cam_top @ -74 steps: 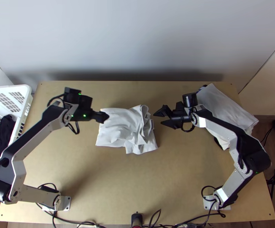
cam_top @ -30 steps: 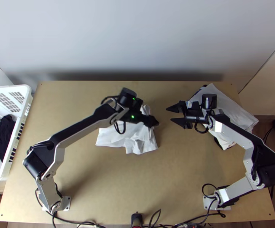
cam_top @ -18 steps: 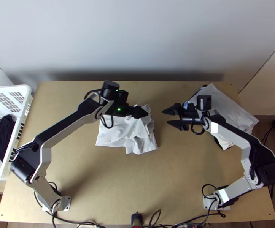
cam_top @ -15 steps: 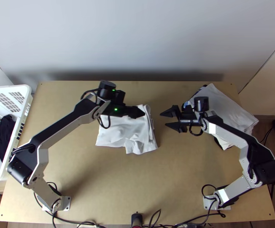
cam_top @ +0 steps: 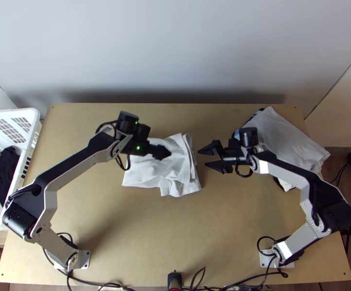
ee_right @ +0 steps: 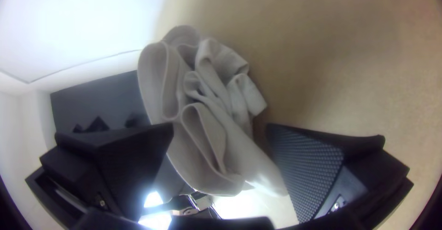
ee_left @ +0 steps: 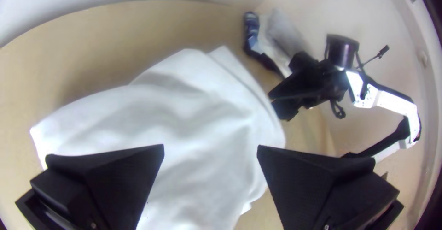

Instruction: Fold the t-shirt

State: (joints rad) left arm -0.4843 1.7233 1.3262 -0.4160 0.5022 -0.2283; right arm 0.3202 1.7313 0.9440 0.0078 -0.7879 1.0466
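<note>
Mid-frame on the counter (cam_top: 199, 233), the rumpled shirt (cam_top: 143, 175) runs longest left to right, beneath the spread, empty left pincer (cam_top: 165, 153). The right pincer (cam_top: 202, 158), also parted and empty, faces its layered right edge (the likelier grip, I judge), just beside it.

The table (cam_top: 175, 233) looks like smooth pale wood with a low sheen, and the t-shirt (cam_top: 143, 175) near its middle is matt white cloth, soft and wrinkled, like the matt light cloths (cam_top: 289, 140) at the far right corner. The right gripper (cam_top: 202, 158) has matt black fingers (ee_right: 306, 165) (finely pebbled, rough-looking inside), while its arm's links (cam_top: 295, 238) look like satin metal. Past the left edge, the basket (cam_top: 33, 116) seems smooth white plastic.
</note>
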